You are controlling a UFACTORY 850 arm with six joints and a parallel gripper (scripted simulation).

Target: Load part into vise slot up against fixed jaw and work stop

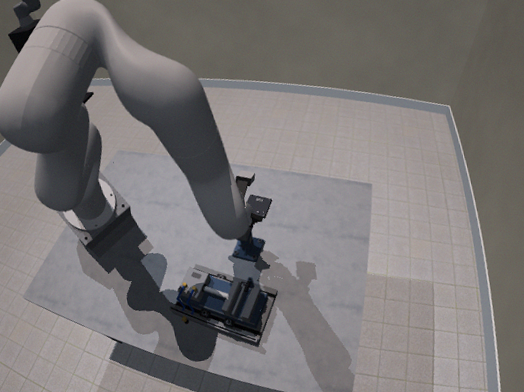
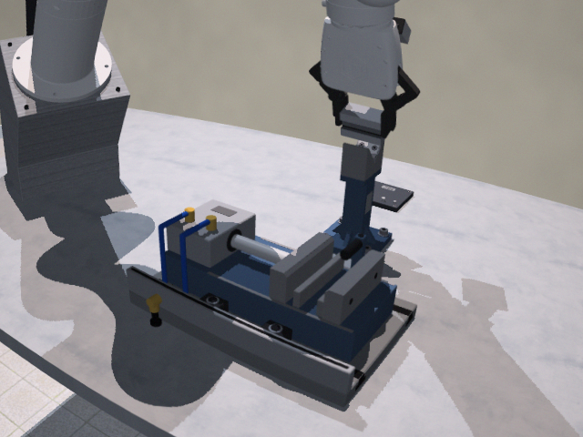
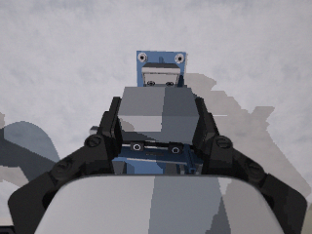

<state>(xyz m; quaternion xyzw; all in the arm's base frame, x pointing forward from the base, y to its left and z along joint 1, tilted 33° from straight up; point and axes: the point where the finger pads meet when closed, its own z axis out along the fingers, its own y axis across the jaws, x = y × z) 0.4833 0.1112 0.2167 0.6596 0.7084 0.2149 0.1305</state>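
Observation:
My gripper is shut on the grey block, with one finger on each of its sides. It holds the block right over the grey V-block, which stands on a blue post. I cannot tell whether the block touches the V-block. In the wrist view the block sits between the black fingers. The dark infeed plate lies empty behind the post. The vise stands open, with the moving jaw on the cylinder rod, the fixed jaw and the black work stop. Nothing lies between the jaws.
The air cylinder with blue hoses is at the left of the vise. A grey rail runs along the vise's front. The arm's pedestal stands at the far left. In the overhead view the arm partly hides the gripper above the V-block.

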